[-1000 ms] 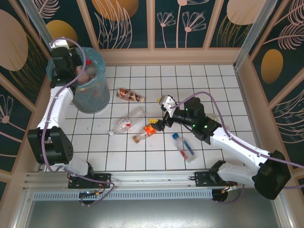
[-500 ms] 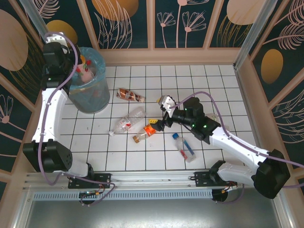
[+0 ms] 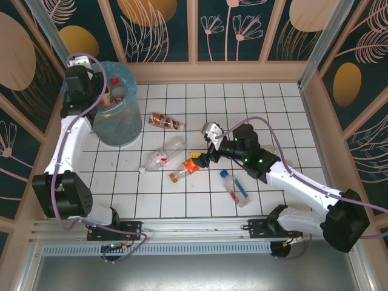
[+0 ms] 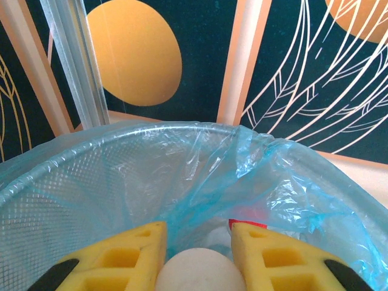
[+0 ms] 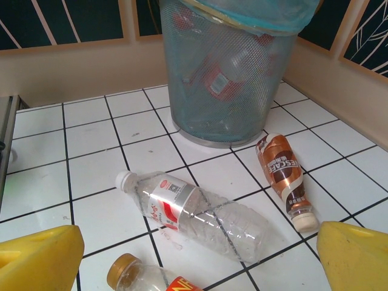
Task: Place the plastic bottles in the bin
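We are seeing the left end effector [image 4: 198, 239] clamping a pale-ended bottle [image 4: 197, 273] at the mouth of the bin [image 4: 91, 170], which is standing at the far-left corner of the table [image 3: 273, 103]. The right end effector [image 5: 200, 254] is hovering, jaws wide apart, above a clear bottle [image 5: 200, 209], and a brown bottle [image 5: 283, 176] is lying beside it, near the bin.

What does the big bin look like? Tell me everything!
The bin is round and made of grey wire mesh, lined with a see-through light-blue bag folded over its rim. It stands upright on the white tiles in the far left corner. Bottles inside show through the mesh. The left gripper hangs over its opening, pinching a pale round thing. A brown bottle lies near its foot, not touching.
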Available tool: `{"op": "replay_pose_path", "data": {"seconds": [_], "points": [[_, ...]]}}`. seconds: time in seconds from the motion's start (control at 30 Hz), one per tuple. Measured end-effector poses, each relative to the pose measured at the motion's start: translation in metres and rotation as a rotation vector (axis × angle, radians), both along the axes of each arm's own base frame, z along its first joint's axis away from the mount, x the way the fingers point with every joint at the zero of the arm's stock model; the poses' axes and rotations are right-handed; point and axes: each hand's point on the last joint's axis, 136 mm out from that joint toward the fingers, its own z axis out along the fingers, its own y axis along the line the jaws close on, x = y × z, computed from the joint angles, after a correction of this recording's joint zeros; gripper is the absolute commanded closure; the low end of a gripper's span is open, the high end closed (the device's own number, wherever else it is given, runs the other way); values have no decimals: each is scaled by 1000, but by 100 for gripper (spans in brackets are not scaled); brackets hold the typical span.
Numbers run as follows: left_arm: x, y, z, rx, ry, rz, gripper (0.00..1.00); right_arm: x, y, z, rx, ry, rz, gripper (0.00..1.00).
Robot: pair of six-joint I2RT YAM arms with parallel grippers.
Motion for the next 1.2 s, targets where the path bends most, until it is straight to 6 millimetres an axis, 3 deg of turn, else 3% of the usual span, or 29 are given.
{"op": "replay_pose_path", "data": {"seconds": [0.07,0.13,0.17,0.27,0.4,0.53,0.67,0.73,0.8,0.93,0.97,1.2], "points": [[0,0,0,0,-2,0,69,0,0,0,0,0,0,1],[0,-1,0,-3,-2,-4,38,0,0,0,0,0,0,1],[-1,-1,-1,-6,2,-6,30,0,0,0,0,-1,0,1],[-6,-2,-3,-14,24,-5,25,0,0,0,0,0,0,1],[-17,-3,23,-10,-6,-6,33,0,0,0,0,-1,0,1],[-31,-5,80,-10,-127,-13,60,1,1,-3,-5,6,0,1],[-35,-9,103,-16,-180,-35,90,2,3,-10,-19,21,3,1],[-26,-12,97,-24,-159,-52,100,2,4,-12,-22,25,6,1],[-14,-13,78,-37,-112,-62,100,1,5,-13,-23,25,9,1],[-5,-13,7,-51,36,-58,100,1,5,-13,-24,25,9,1],[-4,-11,1,-42,30,-49,100,1,5,-13,-24,25,9,1],[0,-7,5,-35,-33,-40,100,0,6,-13,-24,25,11,1]]}}
